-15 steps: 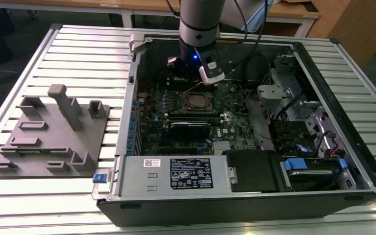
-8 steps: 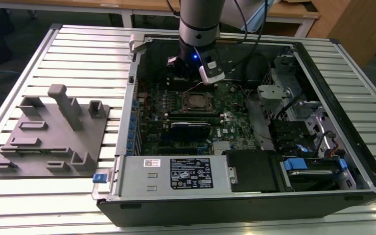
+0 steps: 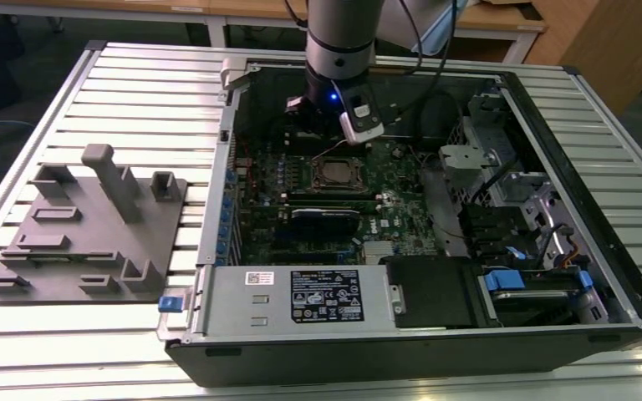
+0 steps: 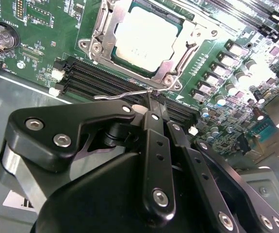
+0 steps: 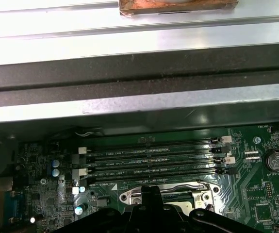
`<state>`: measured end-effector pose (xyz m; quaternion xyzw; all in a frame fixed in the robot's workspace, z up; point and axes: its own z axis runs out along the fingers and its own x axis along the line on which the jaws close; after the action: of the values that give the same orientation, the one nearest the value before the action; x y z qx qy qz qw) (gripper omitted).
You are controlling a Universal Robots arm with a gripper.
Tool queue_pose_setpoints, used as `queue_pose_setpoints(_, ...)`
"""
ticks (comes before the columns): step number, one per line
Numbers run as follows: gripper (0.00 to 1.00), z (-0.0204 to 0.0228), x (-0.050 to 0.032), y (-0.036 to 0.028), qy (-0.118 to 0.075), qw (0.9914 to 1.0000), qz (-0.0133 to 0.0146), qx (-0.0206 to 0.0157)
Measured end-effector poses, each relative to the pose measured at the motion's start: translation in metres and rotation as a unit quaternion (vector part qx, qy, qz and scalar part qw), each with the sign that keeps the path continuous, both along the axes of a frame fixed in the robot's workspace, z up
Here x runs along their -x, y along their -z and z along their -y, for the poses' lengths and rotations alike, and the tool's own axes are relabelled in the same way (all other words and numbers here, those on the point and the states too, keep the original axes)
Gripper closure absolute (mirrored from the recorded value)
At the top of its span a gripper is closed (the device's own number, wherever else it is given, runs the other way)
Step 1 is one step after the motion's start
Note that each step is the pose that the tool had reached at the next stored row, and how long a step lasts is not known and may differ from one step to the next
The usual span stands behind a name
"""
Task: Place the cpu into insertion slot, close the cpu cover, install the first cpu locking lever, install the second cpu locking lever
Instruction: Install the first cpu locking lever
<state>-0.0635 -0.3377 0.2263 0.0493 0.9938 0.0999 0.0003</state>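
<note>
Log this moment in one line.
cpu: seated in socket | cover: down over cpu | gripper: shut, tips at thin lever beside socket

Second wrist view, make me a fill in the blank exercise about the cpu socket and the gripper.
The cpu cover lies ____ over the cpu, seated in the insertion slot.
The gripper is shut, its tip at a thin wire ____.
The circuit board around the slot is ____.
Missing words: closed; lever; green.

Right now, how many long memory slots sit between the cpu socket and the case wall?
4. These memory slots lie side by side in one of two banks, between the cpu and the case wall; none looks hidden in the first wrist view.
</note>
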Motion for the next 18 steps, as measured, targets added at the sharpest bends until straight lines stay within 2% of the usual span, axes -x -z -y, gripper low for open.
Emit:
queue_pose_setpoints(5, 0.89, -0.0002, -0.0035, 0.0013, 0.0, 1.0, 0.0, 0.0001)
queue_pose_setpoints(9, 0.89, -0.0026, -0.0036, 0.0013, 0.0, 1.0, -0.0001, 0.0001)
queue_pose_setpoints(15, 0.89, -0.0028, -0.0037, 0.0021, 0.001, 1.0, 0.0, 0.0001)
queue_pose_setpoints(18, 0.89, -0.0035, -0.0037, 0.0024, 0.001, 0.99999, 0.0, 0.0044)
